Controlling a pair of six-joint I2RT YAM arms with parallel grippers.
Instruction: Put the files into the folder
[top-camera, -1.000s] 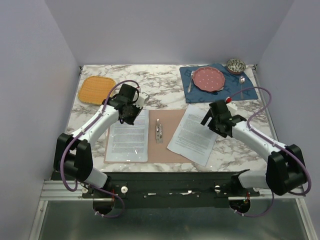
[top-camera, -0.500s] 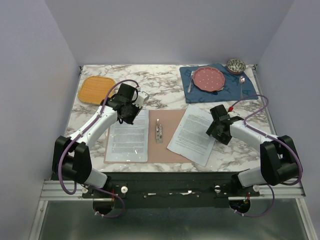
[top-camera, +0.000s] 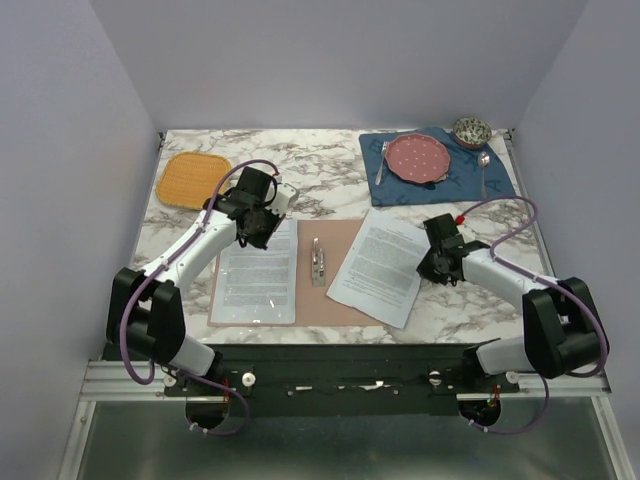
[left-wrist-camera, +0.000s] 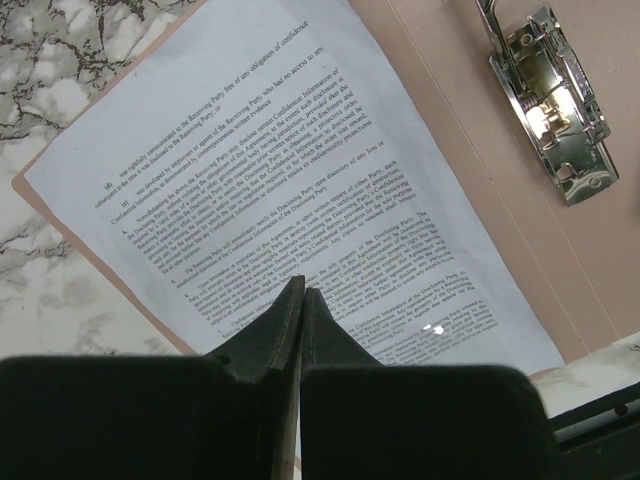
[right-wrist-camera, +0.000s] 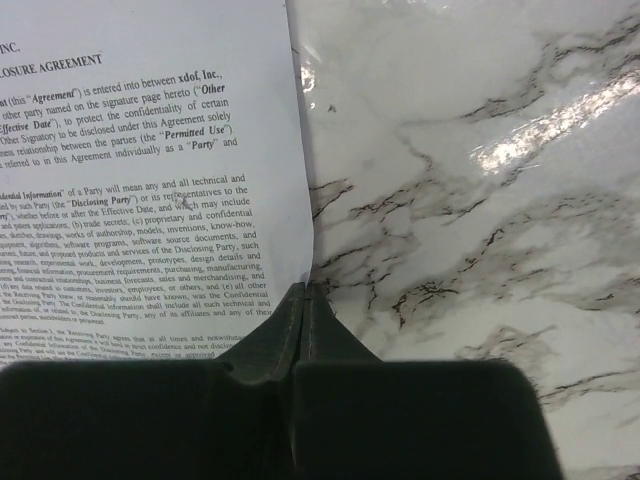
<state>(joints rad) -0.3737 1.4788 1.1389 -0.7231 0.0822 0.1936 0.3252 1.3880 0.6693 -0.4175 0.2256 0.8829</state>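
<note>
Right gripper (right-wrist-camera: 303, 292), fingers closed on the right edge of a white printed paper sheet (right-wrist-camera: 150, 200) lying askew, partly over the right half of the open pinkish-brown card folder (top-camera: 338, 292); left gripper (left-wrist-camera: 302, 292), shut and empty, tips at a second white printed sheet (left-wrist-camera: 270, 190) on the folder's left half.

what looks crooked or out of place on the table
The right sheet lies tilted, its left part over the folder and the rest out on the marble table. The other sheet sits square on the folder's left half.

sheet (right-wrist-camera: 150, 150), "LOSURE AGREEMENT" (cropped), "xdof, Inc."
</note>
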